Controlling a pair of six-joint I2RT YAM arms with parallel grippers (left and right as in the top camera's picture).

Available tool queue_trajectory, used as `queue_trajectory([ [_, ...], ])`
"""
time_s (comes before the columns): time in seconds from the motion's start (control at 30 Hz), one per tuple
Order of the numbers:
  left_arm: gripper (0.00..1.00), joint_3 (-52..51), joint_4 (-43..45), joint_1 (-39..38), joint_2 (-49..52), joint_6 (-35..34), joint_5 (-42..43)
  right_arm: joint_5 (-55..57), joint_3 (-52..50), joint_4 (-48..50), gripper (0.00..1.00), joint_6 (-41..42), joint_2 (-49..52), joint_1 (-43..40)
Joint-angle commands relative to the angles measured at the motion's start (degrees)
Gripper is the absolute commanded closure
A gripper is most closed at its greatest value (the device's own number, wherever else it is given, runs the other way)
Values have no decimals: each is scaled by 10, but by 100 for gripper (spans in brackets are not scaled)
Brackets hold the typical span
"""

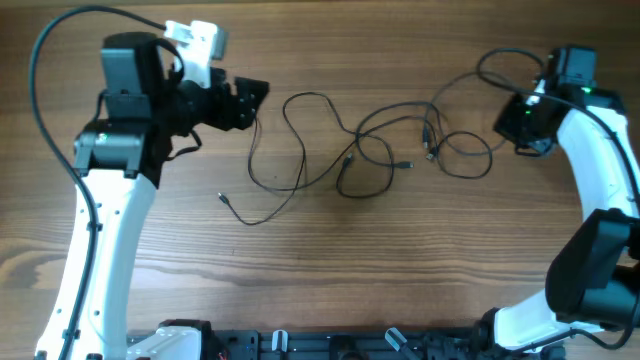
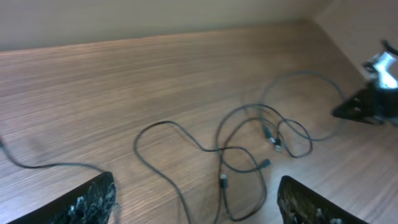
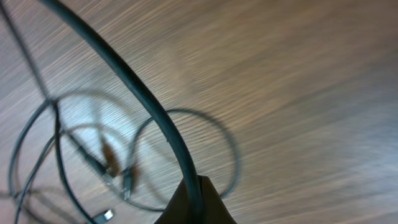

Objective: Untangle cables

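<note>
Several thin black cables (image 1: 350, 150) lie tangled in loops across the middle of the wooden table, with small plug ends near the centre. They also show in the left wrist view (image 2: 249, 149) and the right wrist view (image 3: 93, 155). My left gripper (image 1: 250, 100) is open and empty above the left end of the tangle; its fingers (image 2: 196, 186) are spread wide over the cables. My right gripper (image 1: 522, 125) is at the right end, its jaws (image 3: 196, 193) shut on one cable strand (image 3: 137, 87) that rises away from them.
The wooden table (image 1: 400, 260) fills the view. A thick black robot cable (image 1: 40, 100) arcs over the left arm. The arm bases and a black rail (image 1: 330, 345) sit along the front edge. A loose plug end (image 1: 222, 197) lies at the left front.
</note>
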Motion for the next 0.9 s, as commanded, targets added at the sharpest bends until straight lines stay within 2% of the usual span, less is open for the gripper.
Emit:
queue_trajectory([
  [0.0, 12, 2, 5, -40, 10, 10, 6, -29, 30, -12, 96, -56, -80, 64],
  [0.07, 7, 2, 5, -55, 23, 19, 2, -29, 38, -21, 96, -58, -125, 97],
  [0.2, 6, 2, 2, -76, 61, 18, 3, -29, 80, -66, 96, -57, -214, 136],
  [0.33, 6, 2, 0, -95, 94, 18, 3, -25, 153, -130, 96, -73, -283, 137],
  [0.57, 6, 2, 0, -123, 104, 19, 3, 19, 319, -237, 96, -90, -345, 137],
  [0.7, 6, 2, 1, -131, 104, 18, 3, 102, 406, -297, 96, -89, -366, 137],
  [0.73, 6, 2, 0, -134, 104, 18, 3, 160, 439, -328, 96, -83, -370, 137],
  [0.87, 6, 2, 0, -149, 104, 18, 3, 347, 475, -404, 96, 9, -374, 137],
])
